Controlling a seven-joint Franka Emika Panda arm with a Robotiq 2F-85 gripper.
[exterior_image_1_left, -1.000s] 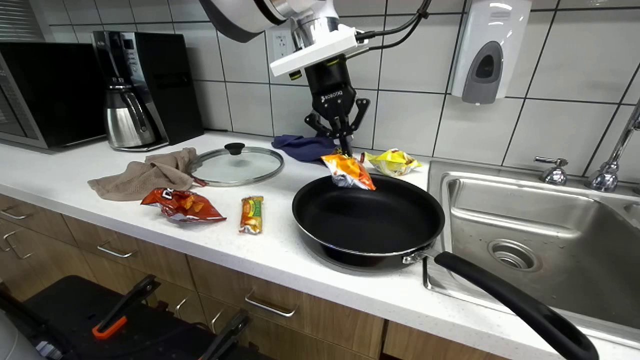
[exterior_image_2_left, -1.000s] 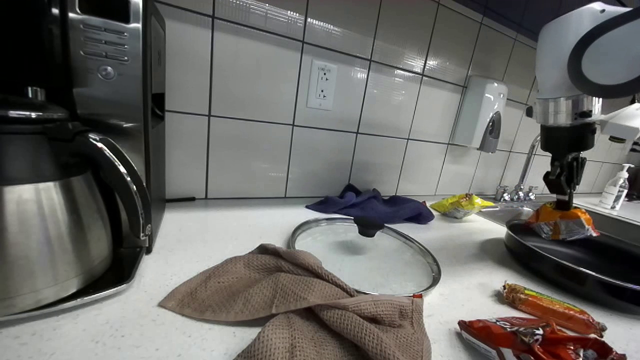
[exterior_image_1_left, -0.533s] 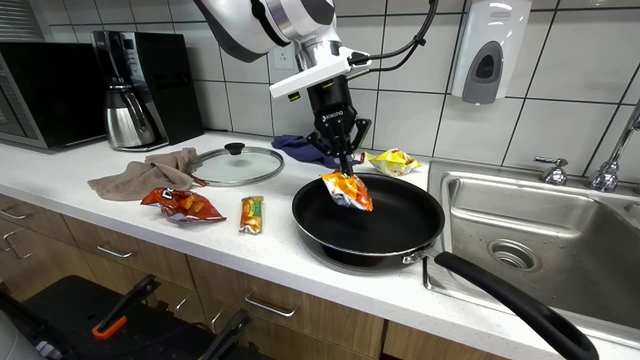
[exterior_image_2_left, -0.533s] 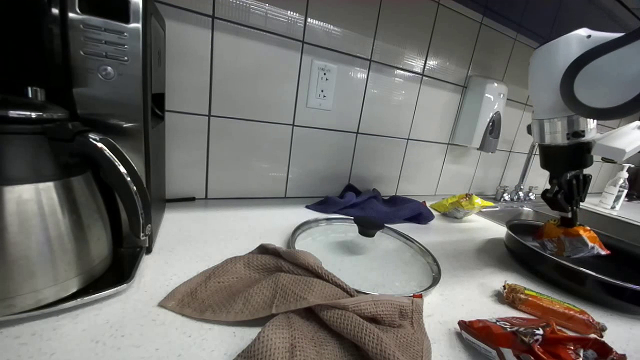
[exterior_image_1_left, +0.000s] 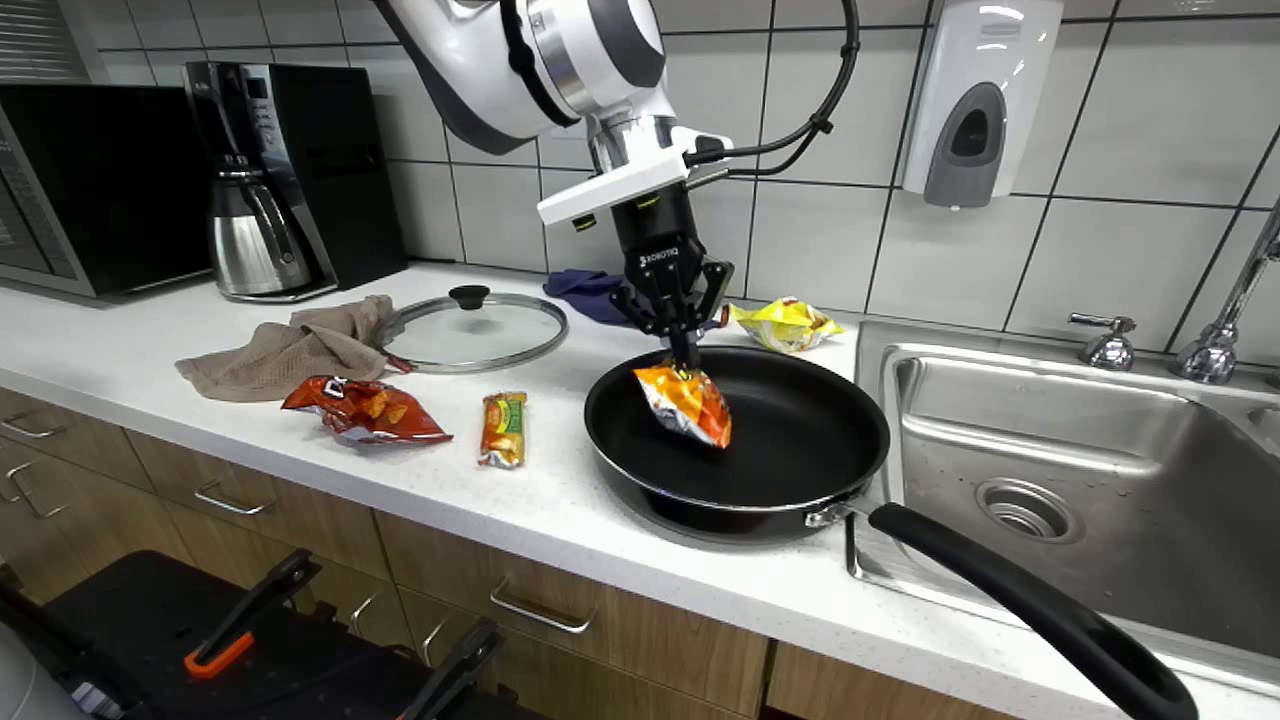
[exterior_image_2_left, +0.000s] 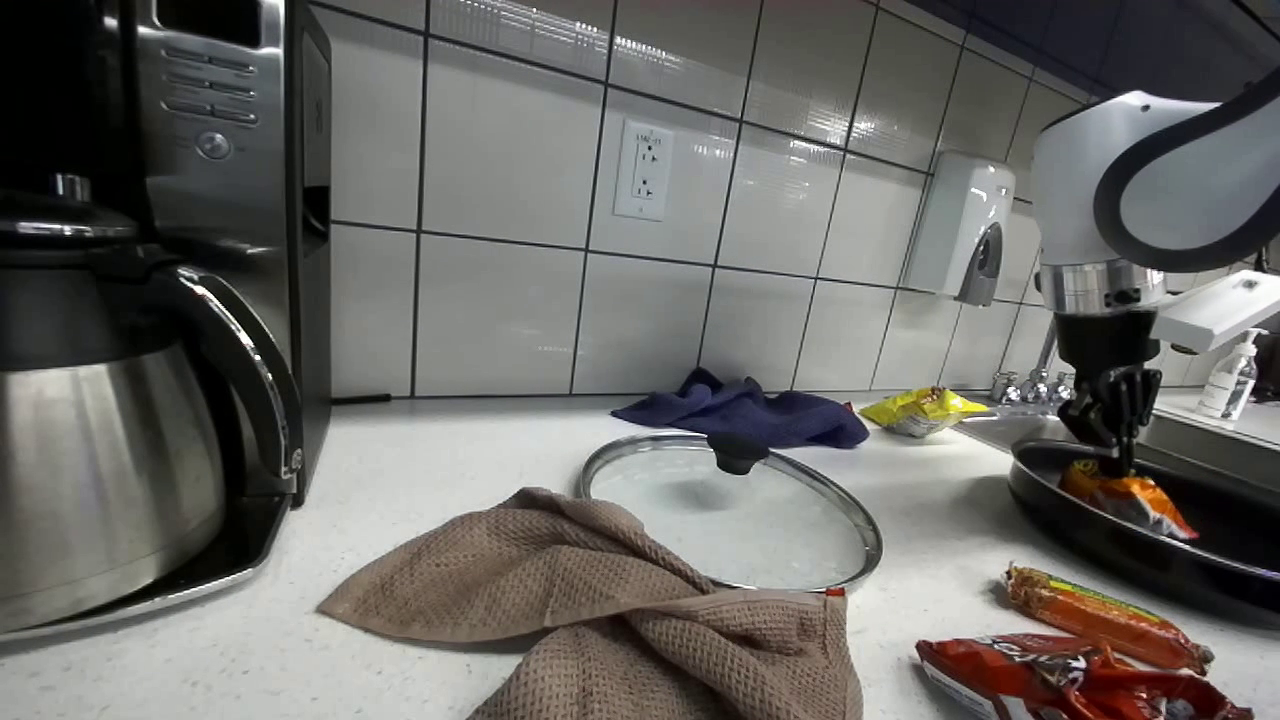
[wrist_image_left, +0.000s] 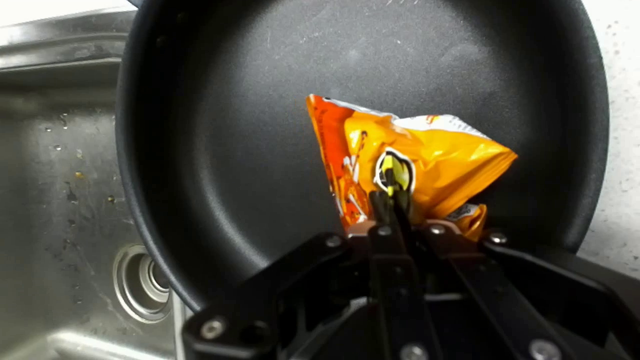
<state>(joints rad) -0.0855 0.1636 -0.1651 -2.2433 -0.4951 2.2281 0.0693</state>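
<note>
Black two-fingered Robotiq gripper (exterior_image_1_left: 684, 362): clamped on the upper part of a crinkled orange foil snack bag (wrist_image_left: 434, 160), that pinch apparently leaving it tilted. Bag: within the rim of the round black metal frying pan (exterior_image_1_left: 800, 430); contact with its base uncertain. Pan: borne by the white speckled countertop (exterior_image_1_left: 550, 480). Round clear glass lid (exterior_image_1_left: 480, 335): lies apart, leaving the pan's mouth uncovered.

Kitchen wall (exterior_image_1_left: 820, 240) and counter (exterior_image_1_left: 550, 470)
Soap dispenser (exterior_image_1_left: 972, 100) (white) higher than the fingers (wrist_image_left: 381, 207); coffee maker (exterior_image_1_left: 325, 180) well apart from them.
</note>
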